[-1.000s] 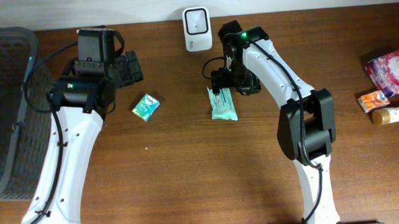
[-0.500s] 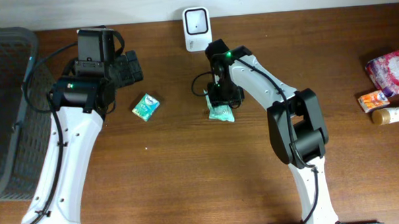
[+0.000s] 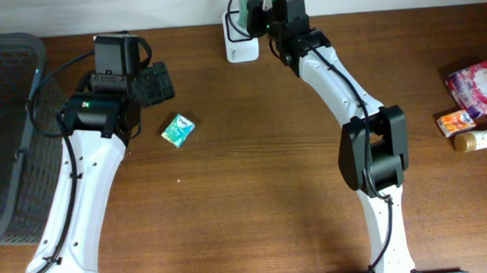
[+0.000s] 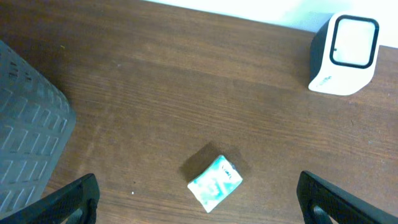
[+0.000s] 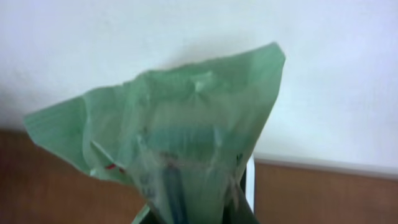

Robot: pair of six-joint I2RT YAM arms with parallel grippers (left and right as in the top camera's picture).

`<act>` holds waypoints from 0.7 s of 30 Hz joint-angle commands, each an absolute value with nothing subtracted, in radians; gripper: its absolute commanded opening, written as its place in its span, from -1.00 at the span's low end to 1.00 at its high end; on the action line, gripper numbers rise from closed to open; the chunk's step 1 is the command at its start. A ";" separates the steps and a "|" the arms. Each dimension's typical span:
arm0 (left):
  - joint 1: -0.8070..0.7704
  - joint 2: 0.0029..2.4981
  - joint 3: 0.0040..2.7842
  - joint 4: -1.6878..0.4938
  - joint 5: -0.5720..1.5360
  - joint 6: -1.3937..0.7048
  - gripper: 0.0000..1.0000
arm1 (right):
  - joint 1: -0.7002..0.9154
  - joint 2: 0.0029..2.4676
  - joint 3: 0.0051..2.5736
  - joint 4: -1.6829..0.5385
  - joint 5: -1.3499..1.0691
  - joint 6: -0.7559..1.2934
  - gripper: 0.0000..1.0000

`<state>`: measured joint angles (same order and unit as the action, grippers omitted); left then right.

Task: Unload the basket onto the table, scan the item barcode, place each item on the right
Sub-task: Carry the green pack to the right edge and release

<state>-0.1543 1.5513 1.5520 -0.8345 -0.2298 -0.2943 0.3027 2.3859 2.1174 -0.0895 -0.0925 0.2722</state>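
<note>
A thin green plastic packet [image 5: 168, 143], crinkled and half see-through with faint printing, hangs pinched in the right gripper [image 3: 262, 4], its flared end spreading across the right wrist view against the pale wall. The jaws are pressed together on the packet's lower part, which runs out of that frame.

From overhead, the right arm stretches from the near edge of the table [image 3: 254, 194] to the far edge, elbow bent, wrist raised by the wall. The packet sits at the top of the picture, over the top of the white scanner [image 3: 239, 39], which stands upright at the table's back edge. Whether packet and scanner touch cannot be told.

The left arm reaches up the table's left side, its gripper [image 3: 157, 81] spread wide and holding nothing. A small teal pack [image 4: 214, 182] lies on the wood between the fingertips in the left wrist view, clear of both. A dark mesh basket [image 3: 4, 122] stands at the far left. At the far right lie a pink pack [image 3: 478, 85], an orange pack [image 3: 455, 123] and a tube [image 3: 482, 137].
</note>
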 commanded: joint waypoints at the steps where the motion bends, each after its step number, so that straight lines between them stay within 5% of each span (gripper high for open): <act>1: -0.147 1.545 1.553 -0.832 -0.240 -0.282 0.98 | 0.314 2.431 2.135 0.009 -0.067 0.259 -0.92; 14: -0.147 1.545 1.553 -0.832 -0.240 -0.282 0.98 | 0.327 2.440 2.138 0.012 0.050 0.191 -0.92; 17: -0.147 1.545 1.553 -0.832 -0.240 -0.282 0.98 | 0.258 2.283 2.138 -0.221 0.096 0.191 -0.92; 21: -0.147 1.545 1.553 -0.832 -0.240 -0.282 0.98 | 0.007 2.177 2.136 -0.878 0.248 0.191 -0.92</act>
